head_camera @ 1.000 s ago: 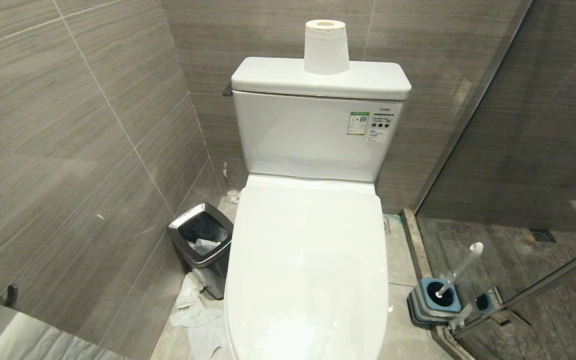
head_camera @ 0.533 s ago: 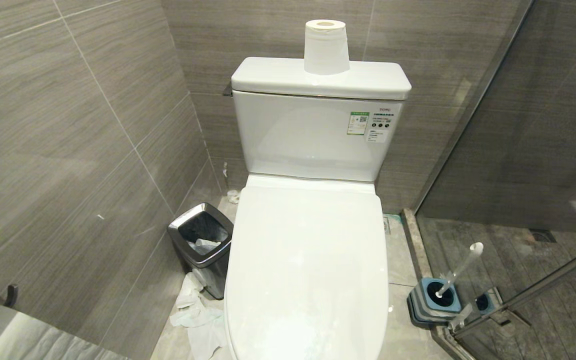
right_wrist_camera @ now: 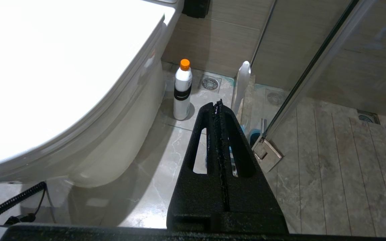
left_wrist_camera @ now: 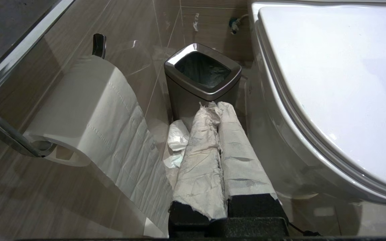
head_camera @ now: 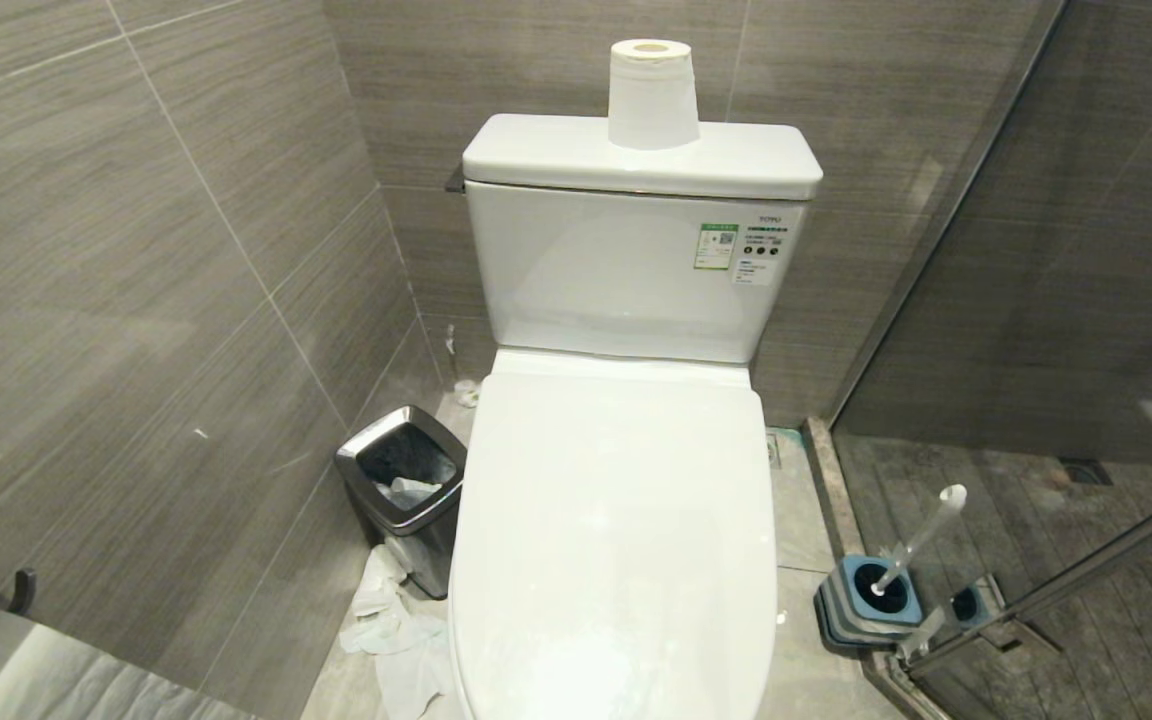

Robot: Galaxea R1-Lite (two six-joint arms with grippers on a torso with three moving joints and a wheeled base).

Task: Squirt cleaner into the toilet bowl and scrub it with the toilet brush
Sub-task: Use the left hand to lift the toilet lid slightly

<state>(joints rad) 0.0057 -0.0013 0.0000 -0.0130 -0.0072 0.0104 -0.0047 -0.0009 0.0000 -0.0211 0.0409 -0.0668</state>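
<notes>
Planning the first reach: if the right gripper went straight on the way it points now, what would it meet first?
Probably the toilet brush handle, just beyond the shut right gripper tips. The cleaner stands off to one side by the toilet bowl. Depth is unclear.

The closed lid (head_camera: 616, 540) hides the toilet bowl completely. The right hand (right_wrist_camera: 218, 104) blocks most of the toilet brush (right_wrist_camera: 241, 78) holder. The tank sticker (head_camera: 748, 250) print is too small to read.
</notes>
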